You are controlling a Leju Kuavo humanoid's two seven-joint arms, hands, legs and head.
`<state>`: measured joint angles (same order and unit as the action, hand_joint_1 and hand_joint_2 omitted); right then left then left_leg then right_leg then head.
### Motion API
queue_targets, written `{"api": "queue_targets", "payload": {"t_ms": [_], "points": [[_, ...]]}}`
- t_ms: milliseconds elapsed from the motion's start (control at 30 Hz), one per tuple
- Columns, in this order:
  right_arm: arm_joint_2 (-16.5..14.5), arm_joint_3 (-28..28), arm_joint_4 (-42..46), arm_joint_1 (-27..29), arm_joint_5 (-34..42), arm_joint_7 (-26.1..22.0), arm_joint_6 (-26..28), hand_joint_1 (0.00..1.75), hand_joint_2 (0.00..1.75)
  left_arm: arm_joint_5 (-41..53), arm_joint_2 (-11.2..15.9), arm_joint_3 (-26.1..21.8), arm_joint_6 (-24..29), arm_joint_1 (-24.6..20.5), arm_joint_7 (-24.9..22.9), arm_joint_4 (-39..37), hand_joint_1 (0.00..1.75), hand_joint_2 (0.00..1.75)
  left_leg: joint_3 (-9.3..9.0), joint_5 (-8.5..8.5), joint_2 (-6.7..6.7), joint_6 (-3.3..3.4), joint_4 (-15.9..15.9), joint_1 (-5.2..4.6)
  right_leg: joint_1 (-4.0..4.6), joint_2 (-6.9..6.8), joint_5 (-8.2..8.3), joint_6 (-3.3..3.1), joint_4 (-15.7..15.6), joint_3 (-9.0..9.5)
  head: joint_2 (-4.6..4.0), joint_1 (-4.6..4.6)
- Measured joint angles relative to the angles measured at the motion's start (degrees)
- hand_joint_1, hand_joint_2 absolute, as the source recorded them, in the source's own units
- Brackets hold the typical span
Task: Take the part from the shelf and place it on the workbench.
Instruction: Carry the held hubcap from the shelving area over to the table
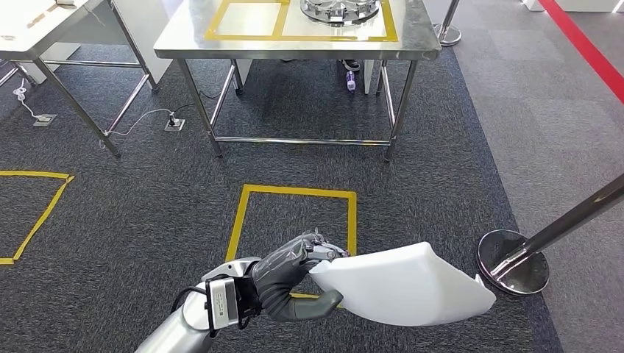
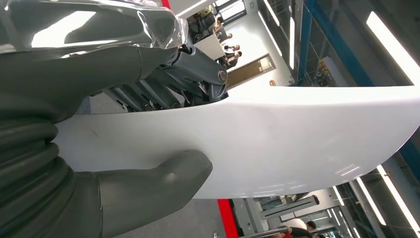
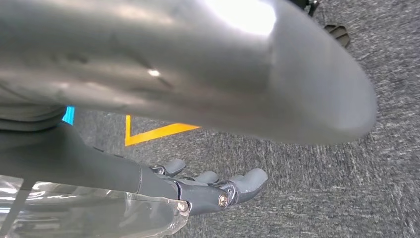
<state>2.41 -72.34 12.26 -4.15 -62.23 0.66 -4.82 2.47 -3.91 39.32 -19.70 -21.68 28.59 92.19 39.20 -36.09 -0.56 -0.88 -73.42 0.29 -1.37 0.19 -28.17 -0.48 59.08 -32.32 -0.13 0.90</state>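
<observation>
The part is a white curved panel, held low in the head view above the dark carpet. My left hand grips its near edge. In the left wrist view the thumb presses one face of the panel and the dark fingers clamp the other. The steel workbench stands ahead at the top of the head view, with yellow tape rectangles on its top. My right hand hangs over the carpet with its fingers loosely extended and nothing in them.
A round metal part lies on the workbench's right half. A yellow taped square marks the floor between me and the bench. A stanchion base with a slanting pole stands at my right. Another table stands far left.
</observation>
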Motion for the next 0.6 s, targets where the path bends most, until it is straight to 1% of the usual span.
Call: {"api": "queue_targets", "payload": {"t_ms": [33,67,100,133,167,233,267,300,333,367,400,433,467,500,533,567,600], "points": [[-0.1,0.0,0.0,0.1,0.0,-0.1,0.0,0.00,0.00,0.1,0.0,0.0,0.0,0.0,0.0,0.0,1.75,1.75,0.18,1.71,0.02,0.04,1.6,0.01,-0.04,0.00,-0.40,0.12,0.0,0.44,0.00,0.01],[-0.1,0.0,0.0,0.1,0.0,-0.2,-0.1,0.00,0.00,0.2,0.0,0.0,0.0,0.1,-0.1,0.0,1.75,1.75,-0.58,4.33,0.07,0.17,4.8,0.01,-0.09,0.00,-0.85,0.28,0.0,1.01,0.00,-0.01],[-0.2,0.0,0.0,0.1,-0.1,-0.3,-0.1,0.00,0.00,0.4,0.0,0.0,0.0,0.1,-0.1,0.0,1.75,1.75,-1.75,6.91,0.19,0.36,8.5,-0.03,-0.13,-0.01,-1.34,0.48,0.0,1.47,0.00,-0.02],[-0.2,0.0,0.0,0.0,-0.1,-0.4,-0.1,0.00,0.00,0.6,0.0,0.0,0.0,0.1,-0.2,0.1,1.75,1.75,-2.72,7.93,0.34,0.58,11.5,-0.17,-0.10,0.02,-1.76,0.75,0.0,1.92,0.00,-0.05],[-0.2,0.0,0.0,0.0,-0.2,-0.5,-0.2,0.00,0.00,0.7,0.0,0.0,0.0,0.1,-0.3,0.1,1.75,1.75,-3.43,8.13,0.46,0.89,13.4,-0.35,-0.08,0.02,-2.16,1.12,-0.2,2.21,0.00,-0.08],[-0.3,0.0,0.0,0.0,-0.3,-0.6,-0.2,0.00,0.00,0.9,0.0,-0.1,0.0,0.2,-0.5,0.3,1.75,1.75,-4.05,7.15,0.45,1.80,14.5,-0.62,-0.04,0.00,-2.28,2.00,-0.1,3.02,0.00,-0.12],[-0.4,0.0,0.0,-0.1,-0.4,-0.6,-0.3,0.00,0.00,0.9,-0.1,-0.1,0.0,0.3,-0.6,0.5,1.75,1.75,-4.82,7.47,0.37,2.30,14.8,-0.50,-0.08,-0.06,-2.32,2.41,0.2,3.31,0.00,-0.10],[-0.4,0.0,0.0,-0.1,-0.4,-0.7,-0.3,0.00,0.00,1.0,-0.2,-0.1,0.0,0.4,-0.7,0.6,1.75,1.75,-5.66,7.66,0.37,2.73,15.1,-0.35,-0.09,-0.10,-2.19,2.68,1.2,3.35,-0.01,-0.20],[-0.4,0.0,0.0,-0.2,-0.4,-0.7,-0.4,0.00,0.00,1.0,-0.3,-0.1,0.0,0.4,-0.7,0.7,1.75,1.75,-6.51,7.50,0.42,3.05,15.2,-0.21,-0.10,-0.12,-2.28,2.84,3.0,2.61,-0.01,-0.34],[-0.4,0.0,0.0,-0.4,-0.5,-0.7,-0.4,0.00,0.00,1.0,-0.4,-0.1,0.0,0.4,-0.8,0.8,1.75,1.75,-7.33,7.17,0.48,3.28,15.3,-0.09,-0.11,-0.13,-2.62,2.97,5.7,0.99,-0.02,-0.45],[-0.4,0.0,0.0,-0.4,-0.5,-0.7,-0.4,0.00,0.00,1.1,-0.5,-0.1,0.0,0.5,-0.8,0.9,1.75,1.75,-7.83,6.67,0.50,3.47,15.3,-0.11,-0.09,-0.13,-3.38,3.08,9.2,-1.35,-0.02,-0.63],[-0.4,0.0,0.0,-0.4,-0.5,-0.7,-0.4,0.00,0.00,1.1,-0.5,-0.1,0.0,0.6,-0.8,0.9,1.75,1.75,-8.29,6.12,0.43,3.59,15.3,-0.12,-0.08,-0.13,-4.63,3.21,12.5,-3.99,-0.01,-0.70],[-0.4,0.0,0.0,-0.2,-0.5,-0.7,-0.4,0.00,0.00,1.2,-0.6,-0.1,0.0,0.7,-0.9,0.9,1.75,1.75,-8.84,5.52,0.30,3.65,15.3,-0.13,-0.08,-0.13,-5.98,3.35,14.7,-6.38,-0.01,-0.76],[-0.5,0.0,0.0,-0.1,-0.6,-0.7,-0.4,0.00,0.00,1.3,-0.6,-0.1,0.0,0.8,-0.9,0.9,1.75,1.75,-9.50,4.87,0.15,3.65,15.3,-0.13,-0.08,-0.14,-6.94,3.43,15.5,-8.08,0.00,-0.80],[-0.5,0.0,0.0,0.0,-0.6,-0.7,-0.4,0.00,0.00,1.5,-0.6,-0.1,0.0,0.8,-0.9,0.9,1.75,1.75,-10.30,4.18,0.02,3.58,15.3,-0.12,-0.08,-0.14,-6.93,3.42,14.4,-8.91,0.00,-0.80],[-0.5,0.0,0.0,0.1,-0.6,-0.7,-0.4,0.00,0.00,1.6,-0.6,-0.1,0.0,0.9,-0.9,0.9,1.75,1.75,-11.23,3.40,-0.05,3.45,15.3,-0.11,-0.09,-0.15,-5.50,3.34,11.7,-8.99,0.00,-0.81],[-0.5,0.0,0.0,0.2,-0.6,-0.7,-0.4,0.00,0.00,1.6,-0.6,-0.1,0.0,0.9,-0.9,0.9,1.75,1.75,-12.01,2.54,-0.08,3.26,15.3,-0.10,-0.09,-0.18,-2.38,3.17,8.2,-8.64,0.00,-0.81]]}}
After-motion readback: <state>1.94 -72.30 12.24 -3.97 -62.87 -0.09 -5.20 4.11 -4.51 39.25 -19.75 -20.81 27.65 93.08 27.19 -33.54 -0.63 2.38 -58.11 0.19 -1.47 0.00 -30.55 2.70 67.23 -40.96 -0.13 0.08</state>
